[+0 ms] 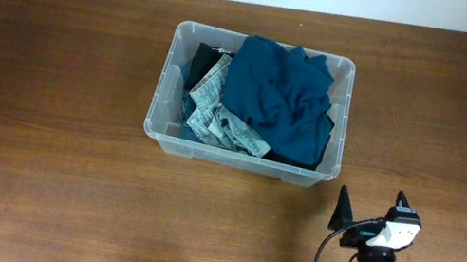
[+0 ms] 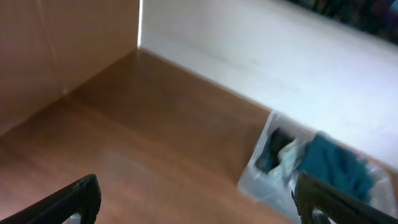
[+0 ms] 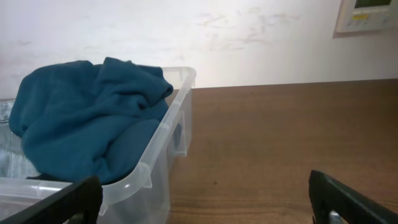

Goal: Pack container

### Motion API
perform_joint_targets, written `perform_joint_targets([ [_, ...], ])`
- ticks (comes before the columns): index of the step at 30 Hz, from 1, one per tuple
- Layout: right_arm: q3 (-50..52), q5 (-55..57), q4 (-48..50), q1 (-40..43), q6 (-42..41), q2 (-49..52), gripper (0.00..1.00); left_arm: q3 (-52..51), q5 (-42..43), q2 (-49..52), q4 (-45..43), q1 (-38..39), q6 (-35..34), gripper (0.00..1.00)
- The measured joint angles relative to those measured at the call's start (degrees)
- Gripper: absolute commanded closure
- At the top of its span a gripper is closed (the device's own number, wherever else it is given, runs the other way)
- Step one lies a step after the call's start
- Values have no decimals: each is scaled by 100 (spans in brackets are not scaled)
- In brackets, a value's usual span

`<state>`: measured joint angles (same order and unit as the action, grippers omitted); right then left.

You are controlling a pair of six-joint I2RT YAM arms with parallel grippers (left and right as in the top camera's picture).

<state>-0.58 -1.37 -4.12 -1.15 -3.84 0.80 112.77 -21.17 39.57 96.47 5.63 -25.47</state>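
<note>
1. Brown wood table (image 1: 43,117) fills the overhead view; white wall strip along the 12 o'clock edge.
2. Container (image 1: 160,89), clear tub, sits on the table just toward 12 o'clock from centre, upright, no lid on it.
3. Teal garment (image 1: 278,96) is bunched in the tub's 3 o'clock half and heaped above the rim.
4. Light-wash denim piece (image 1: 213,108) lies crumpled at the tub's 8 o'clock side, touching the teal one.
5. Dark garment (image 1: 200,58) is at the tub's 10 o'clock corner, mostly buried.
6. Right gripper (image 1: 372,199) is at 5 o'clock from the tub, apart from it, jaws spread wide, nothing between.
7. Left gripper (image 2: 198,202) is at the far 7 o'clock corner, well apart from the tub, jaws released, empty.
</note>
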Motion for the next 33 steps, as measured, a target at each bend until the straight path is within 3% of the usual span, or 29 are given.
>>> perform_joint_targets([
  [5, 0, 0, 2, 0, -2, 0, 1, -1517, 33, -678, -55, 0, 15, 1],
  [9, 0, 0, 2, 0, -2, 0, 1, -2802, 39, -1108, -612, 0, 22, 1],
  [12, 0, 0, 0, 0, 0, 0, 2, -3700, 68, -1364, -1416, 0, 37, 1],
  [25, 0, 0, 0, 0, 0, 0, 1, -7775, 732, -2072, -6885, 4, 55, 1],
  [33, 0, 0, -2, 0, -2, 0, 1, -8872, 1226, -2439, -8489, 4, 269, 1],
])
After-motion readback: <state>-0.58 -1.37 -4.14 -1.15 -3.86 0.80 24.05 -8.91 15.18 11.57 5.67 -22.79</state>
